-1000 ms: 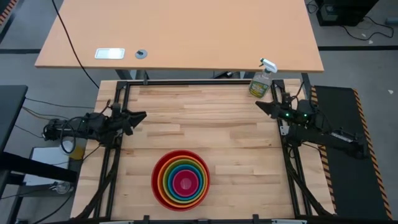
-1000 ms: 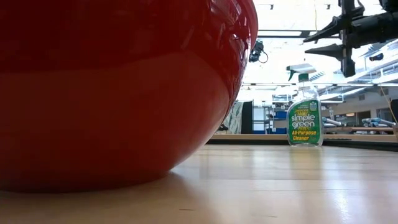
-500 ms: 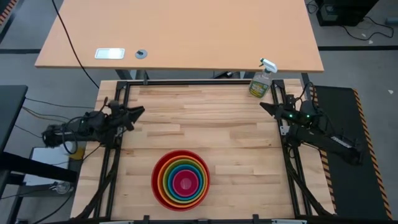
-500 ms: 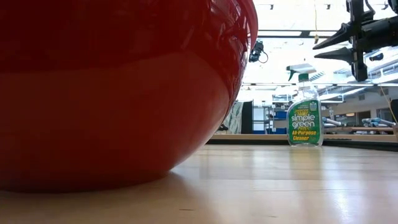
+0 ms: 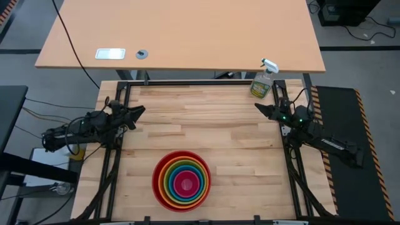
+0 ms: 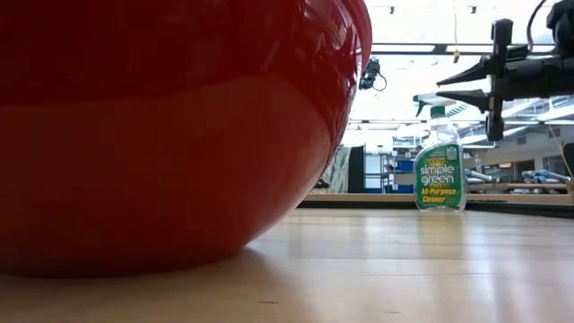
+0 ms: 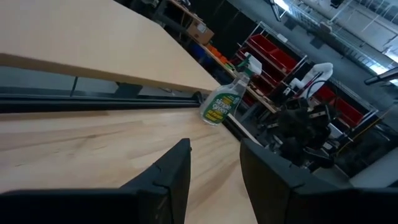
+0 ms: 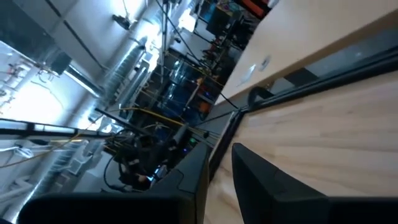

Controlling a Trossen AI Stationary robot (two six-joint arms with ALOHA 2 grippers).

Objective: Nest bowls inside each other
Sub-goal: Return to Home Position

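Note:
The bowls (image 5: 182,180) sit nested in one stack at the table's near middle. The red one is outermost, and orange, green, blue and a pink one at the centre sit inside it. The red bowl's wall (image 6: 170,135) fills the left of the low view, its base on the table. My left gripper (image 5: 139,111) hovers open at the table's left side, fingers pointing level toward the right (image 7: 214,162). My right gripper (image 5: 261,108) hovers at the right side and points level toward the left. A narrow gap shows between its fingers (image 6: 444,88) (image 8: 221,158). Neither gripper is near the bowls.
A green-labelled spray bottle (image 5: 262,81) (image 6: 439,170) stands upright at the table's far right corner, just beyond my right gripper. Black frame rails run along the left, right and far edges. A larger tan table (image 5: 181,31) stands behind. The bare wooden top (image 5: 200,125) stretches between the arms.
My right gripper has sunk lower over the table's right side and turned a little toward the far edge. Its fingers have drawn closer together, with a gap remaining. My left gripper has swung slightly toward the far edge. The bowls have stayed still.

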